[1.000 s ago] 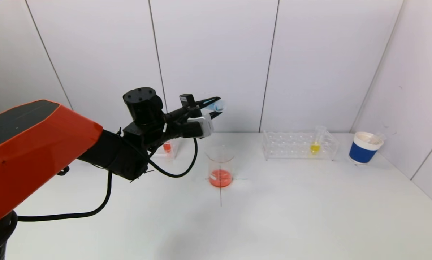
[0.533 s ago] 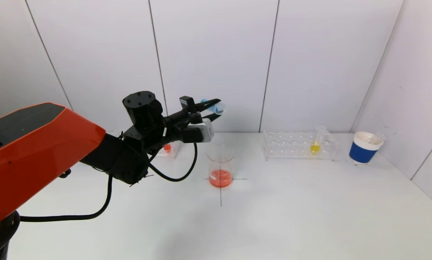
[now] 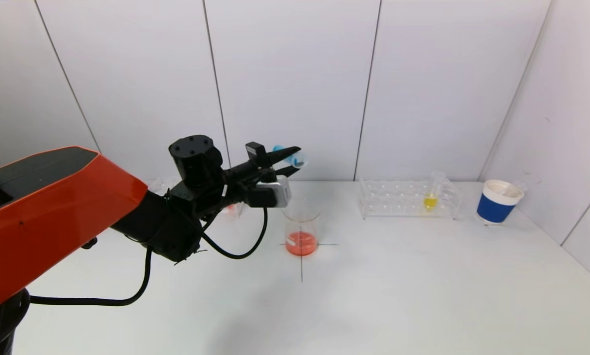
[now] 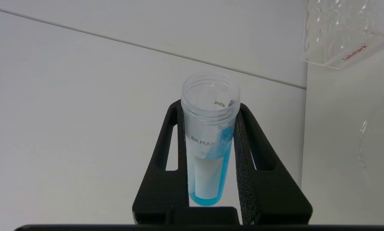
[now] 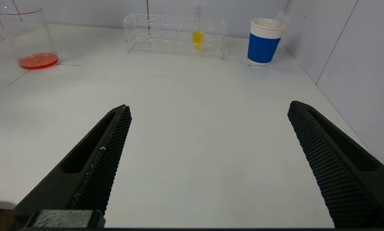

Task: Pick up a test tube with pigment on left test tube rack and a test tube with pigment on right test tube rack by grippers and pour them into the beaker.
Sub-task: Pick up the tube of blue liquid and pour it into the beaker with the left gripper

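Observation:
My left gripper [image 3: 293,159] is shut on a clear test tube with blue pigment [image 4: 208,141], held tilted almost level, up and just left of the beaker's mouth. The tube also shows in the head view [image 3: 295,157]. The glass beaker [image 3: 301,228] stands on a cross mark and holds orange-red liquid. The left rack [image 3: 226,206] is mostly hidden behind my left arm. The right rack [image 3: 407,198] holds a tube with yellow pigment [image 3: 430,199]. My right gripper [image 5: 208,112] is open and empty, well above the table, out of the head view.
A blue and white paper cup [image 3: 499,201] stands at the far right next to the side wall. White wall panels close the back and the right side. A black cable hangs under my left arm [image 3: 147,217].
My left gripper has come down a little with the blue tube and drawn slightly left. The right gripper's earlier position is not shown.

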You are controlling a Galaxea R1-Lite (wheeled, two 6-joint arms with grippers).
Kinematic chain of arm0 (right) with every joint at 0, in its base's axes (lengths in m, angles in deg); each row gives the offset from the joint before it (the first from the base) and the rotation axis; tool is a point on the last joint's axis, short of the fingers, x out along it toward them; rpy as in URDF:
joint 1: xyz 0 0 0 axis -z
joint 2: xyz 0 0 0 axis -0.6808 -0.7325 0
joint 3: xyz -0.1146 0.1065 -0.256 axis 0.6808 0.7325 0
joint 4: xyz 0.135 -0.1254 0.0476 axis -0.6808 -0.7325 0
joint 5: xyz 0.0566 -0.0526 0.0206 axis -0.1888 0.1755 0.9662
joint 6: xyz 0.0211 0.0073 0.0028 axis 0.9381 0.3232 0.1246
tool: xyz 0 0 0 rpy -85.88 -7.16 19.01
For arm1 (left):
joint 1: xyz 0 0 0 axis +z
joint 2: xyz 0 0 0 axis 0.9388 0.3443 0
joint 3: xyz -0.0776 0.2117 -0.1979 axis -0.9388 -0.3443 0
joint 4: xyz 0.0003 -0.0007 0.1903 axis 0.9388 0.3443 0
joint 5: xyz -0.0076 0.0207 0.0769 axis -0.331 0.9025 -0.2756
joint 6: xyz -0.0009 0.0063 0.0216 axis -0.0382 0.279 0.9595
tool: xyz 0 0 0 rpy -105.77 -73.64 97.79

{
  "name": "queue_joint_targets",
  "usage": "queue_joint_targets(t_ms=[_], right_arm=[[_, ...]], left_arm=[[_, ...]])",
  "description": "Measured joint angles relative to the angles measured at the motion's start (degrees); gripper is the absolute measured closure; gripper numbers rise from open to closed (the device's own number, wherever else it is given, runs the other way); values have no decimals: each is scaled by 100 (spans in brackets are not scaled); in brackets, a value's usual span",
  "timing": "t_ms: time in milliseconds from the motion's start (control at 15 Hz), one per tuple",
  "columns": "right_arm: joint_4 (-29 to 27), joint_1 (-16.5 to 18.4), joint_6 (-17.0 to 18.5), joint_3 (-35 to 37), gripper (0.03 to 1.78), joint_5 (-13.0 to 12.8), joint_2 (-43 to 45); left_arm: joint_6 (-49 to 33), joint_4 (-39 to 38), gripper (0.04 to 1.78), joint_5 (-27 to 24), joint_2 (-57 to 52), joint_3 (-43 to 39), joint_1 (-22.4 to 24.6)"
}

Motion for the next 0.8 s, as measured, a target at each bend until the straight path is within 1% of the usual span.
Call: queue_joint_targets(t_ms=[400,667,800], right_arm=[[0,0,0,0,4,0,0],[0,0,0,0,4,0,0],[0,0,2,0,4,-2,0]], left_arm=[[74,-111,139,-221,28,-280,-57],[80,-290,139,-280,35,-538,-61],[66,-502,139,-363,37,-680,-60]])
